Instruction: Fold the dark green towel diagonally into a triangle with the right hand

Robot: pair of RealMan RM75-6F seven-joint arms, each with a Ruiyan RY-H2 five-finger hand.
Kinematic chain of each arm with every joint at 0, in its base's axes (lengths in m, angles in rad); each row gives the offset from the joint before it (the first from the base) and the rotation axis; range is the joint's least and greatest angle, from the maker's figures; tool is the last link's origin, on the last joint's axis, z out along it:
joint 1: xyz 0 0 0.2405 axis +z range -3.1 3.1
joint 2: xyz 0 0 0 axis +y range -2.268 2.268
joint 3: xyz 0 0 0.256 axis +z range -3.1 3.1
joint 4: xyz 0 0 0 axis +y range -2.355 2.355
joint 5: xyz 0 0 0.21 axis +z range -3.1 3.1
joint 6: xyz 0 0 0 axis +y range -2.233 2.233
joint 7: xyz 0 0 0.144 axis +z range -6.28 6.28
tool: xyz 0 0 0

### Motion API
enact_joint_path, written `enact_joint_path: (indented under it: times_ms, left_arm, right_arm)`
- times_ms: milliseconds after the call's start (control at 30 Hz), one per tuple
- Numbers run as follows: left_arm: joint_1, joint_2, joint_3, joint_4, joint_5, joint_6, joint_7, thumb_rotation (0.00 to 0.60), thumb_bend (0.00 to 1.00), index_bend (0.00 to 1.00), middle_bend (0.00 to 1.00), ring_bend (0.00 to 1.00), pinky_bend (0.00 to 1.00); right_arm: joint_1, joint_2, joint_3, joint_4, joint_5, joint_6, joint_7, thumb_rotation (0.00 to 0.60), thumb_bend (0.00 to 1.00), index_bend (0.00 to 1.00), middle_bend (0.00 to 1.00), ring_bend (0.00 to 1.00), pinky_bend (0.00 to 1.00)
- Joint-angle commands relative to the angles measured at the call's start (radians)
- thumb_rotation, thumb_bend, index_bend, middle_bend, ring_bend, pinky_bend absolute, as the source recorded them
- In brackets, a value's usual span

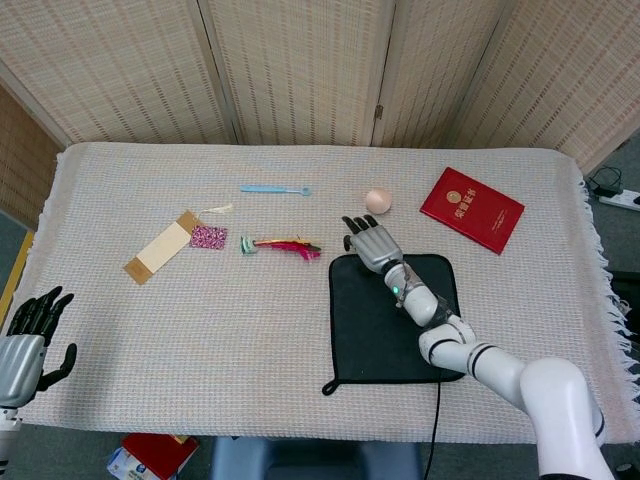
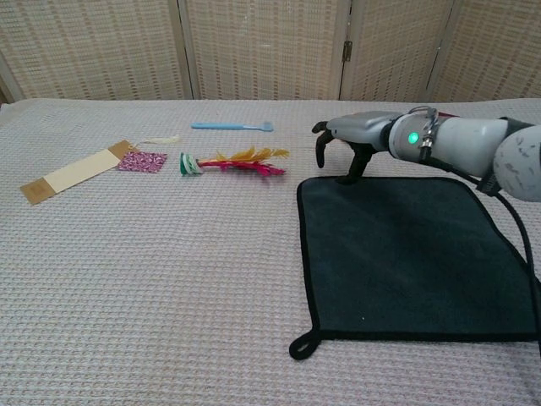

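The dark green towel [image 1: 385, 325] [image 2: 406, 254] lies flat and unfolded on the table, with black edging and a hanging loop [image 2: 302, 345] at its near left corner. My right hand [image 1: 369, 241] [image 2: 345, 140] hovers over the towel's far left corner, fingers spread and curled downward, holding nothing. Its thumb tip is at or just above the towel's far edge. My left hand [image 1: 25, 335] is at the near left edge of the table, open and empty, seen only in the head view.
A pink ball [image 1: 378, 201] sits just behind the right hand. A red booklet [image 1: 471, 208] lies at the far right. A feathered toy [image 1: 282, 246], a blue toothbrush [image 1: 276, 189], a bookmark [image 1: 158, 247] and a small patterned tag [image 1: 208, 237] lie to the left.
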Motion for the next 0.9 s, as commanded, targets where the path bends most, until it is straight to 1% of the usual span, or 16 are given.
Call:
enact_joint_path:
  times_ms: [33, 200, 367, 533, 733, 900]
  left_arm:
    - [0.005, 0.007, -0.004, -0.004, -0.006, 0.006, -0.008, 0.6, 0.59, 0.04, 0.02, 0.0, 0.0]
    - [0.011, 0.016, -0.004, -0.006, -0.001, 0.019, -0.018, 0.6, 0.59, 0.03, 0.02, 0.0, 0.0]
    - [0.015, 0.021, -0.002, -0.01, 0.007, 0.028, -0.022, 0.6, 0.59, 0.03, 0.02, 0.0, 0.0]
    - [0.017, 0.022, -0.005, -0.009, 0.004, 0.03, -0.024, 0.6, 0.59, 0.02, 0.02, 0.0, 0.0]
    - [0.017, 0.019, -0.007, -0.002, 0.005, 0.032, -0.027, 0.6, 0.59, 0.01, 0.02, 0.0, 0.0]
    - [0.018, 0.018, -0.008, 0.001, 0.005, 0.035, -0.026, 0.6, 0.59, 0.01, 0.02, 0.0, 0.0]
  right_arm:
    - [0.065, -0.079, 0.015, 0.09, 0.004, -0.051, 0.078, 0.6, 0.43, 0.38, 0.0, 0.0, 0.0]
    - [0.095, -0.122, 0.007, 0.159, -0.035, -0.039, 0.15, 0.6, 0.43, 0.38, 0.0, 0.0, 0.0]
    - [0.114, -0.151, -0.008, 0.22, -0.053, -0.06, 0.196, 0.6, 0.43, 0.38, 0.0, 0.0, 0.0]
    - [0.121, -0.164, -0.027, 0.249, -0.076, -0.059, 0.226, 0.6, 0.43, 0.4, 0.0, 0.0, 0.0]
    - [0.122, -0.165, -0.043, 0.268, -0.092, -0.054, 0.244, 0.6, 0.43, 0.47, 0.0, 0.0, 0.0]
    - [0.123, -0.173, -0.048, 0.285, -0.095, -0.044, 0.25, 0.6, 0.43, 0.57, 0.0, 0.0, 0.0]
